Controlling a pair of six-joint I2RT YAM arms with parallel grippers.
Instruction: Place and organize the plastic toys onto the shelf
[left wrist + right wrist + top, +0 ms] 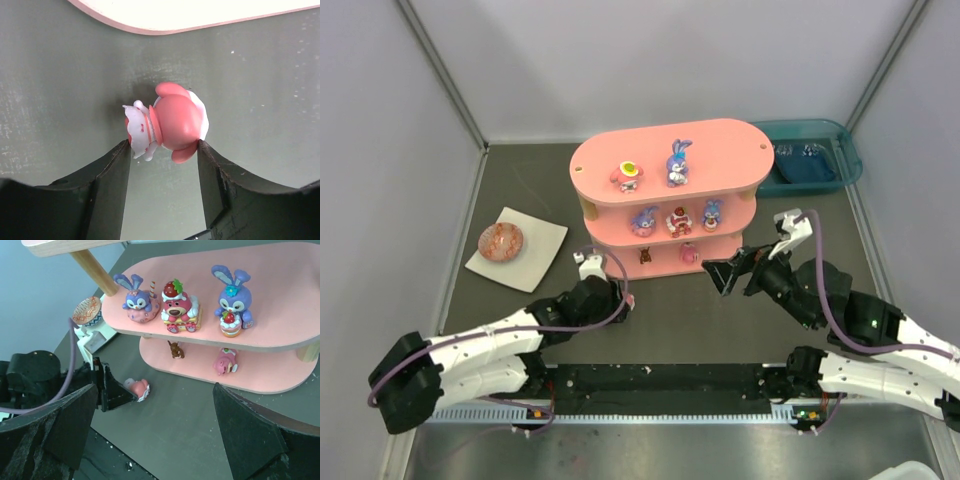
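Well, the pink shelf [665, 150] already carries seven plastic toys [678, 163]: two on its top tier, three on the middle, two on the lowest. Just before the shelf's left end, the left gripper [164, 147] is down at the table [670, 330]. Its jaws are partway apart, with a fingertip at each end of a pink toy [175, 120] lying on its side. They already pinch it. Before the shelf's right end the right gripper [717, 278] hangs wide open, holding nothing.

The risk, I judge, is the hold. Only the tips meet a glossy rounded head and a thin white frill, so the toy could squirt out or swivel and reach the shelf lying down. The lower tiers look tight, and a finger could topple the toys standing there.

Behind the shelf's right end sits a teal bin [815, 155]. Left of the shelf, a white plate [540, 262] bears a patterned bowl [501, 240]. The right gripper also crowds the shelf's front.
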